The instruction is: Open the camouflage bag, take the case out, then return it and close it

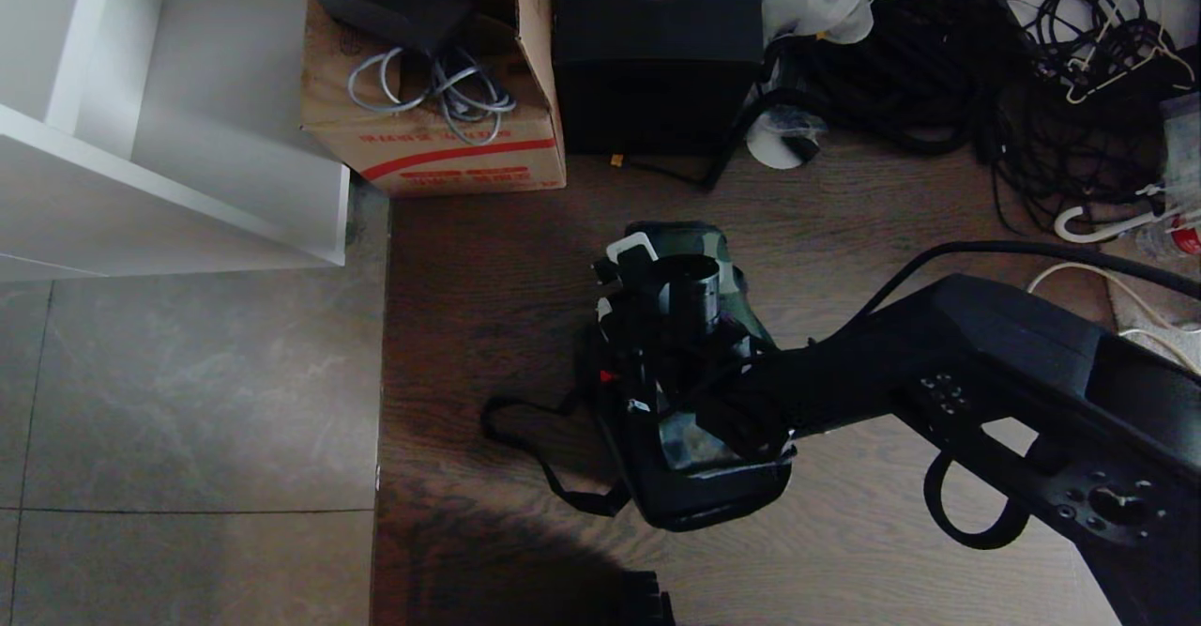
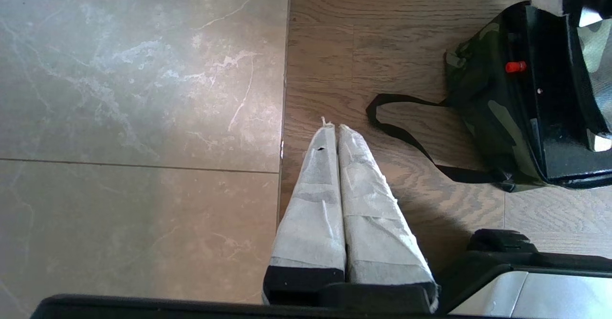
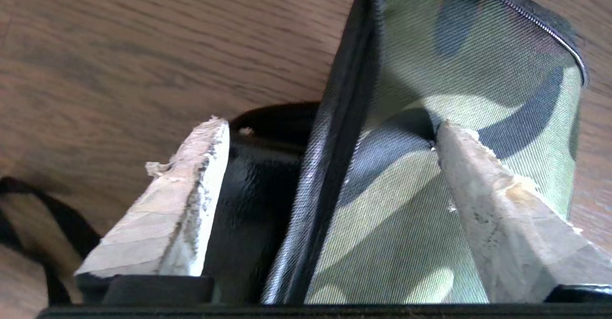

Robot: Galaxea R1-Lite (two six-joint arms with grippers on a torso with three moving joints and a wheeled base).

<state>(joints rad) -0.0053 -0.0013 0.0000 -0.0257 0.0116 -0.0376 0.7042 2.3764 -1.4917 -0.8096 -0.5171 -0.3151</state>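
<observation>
Right arm (image 1: 1013, 391) up close, reaching in from the right over the camouflage bag (image 1: 699, 448). Right hand (image 3: 330, 199) spread wide, fingers (image 3: 177, 214) well apart, straddling the raised edge of the camouflage lid (image 3: 454, 94), one finger on each side, gripping nothing. Bag sitting on the wooden floor (image 1: 469, 307), strap (image 2: 406, 137) trailing out beside it. Left hand (image 2: 334, 132) parked high over the floor, fingers pressed together, well clear of the bag.
</observation>
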